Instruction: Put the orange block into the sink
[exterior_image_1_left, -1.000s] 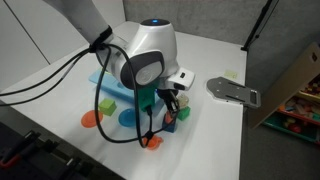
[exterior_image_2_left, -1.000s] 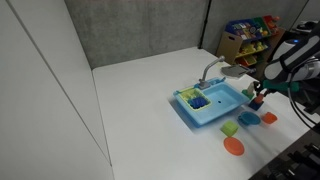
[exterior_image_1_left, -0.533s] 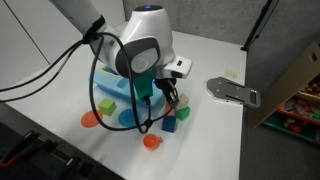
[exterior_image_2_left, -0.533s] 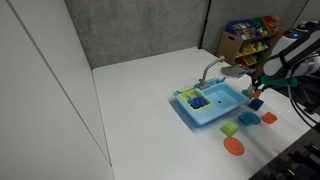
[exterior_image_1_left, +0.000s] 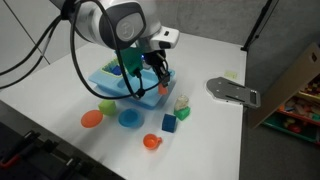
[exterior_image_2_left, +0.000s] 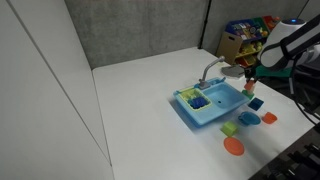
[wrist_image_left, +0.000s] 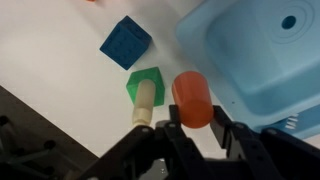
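Orange block (wrist_image_left: 191, 96) — small, rigid plastic, likely light and a bit slick. My tool (wrist_image_left: 196, 128) clamps its opposite sides, holding it clear of the tabletop (wrist_image_left: 60, 70) — just beside the sink (wrist_image_left: 240, 45) rim.

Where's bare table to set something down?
Widest bare patch: tabletop between the sink and the grey wall. Smaller one between the blue cube and the grey flat tool. Crowded around the blue plate beside the sink.
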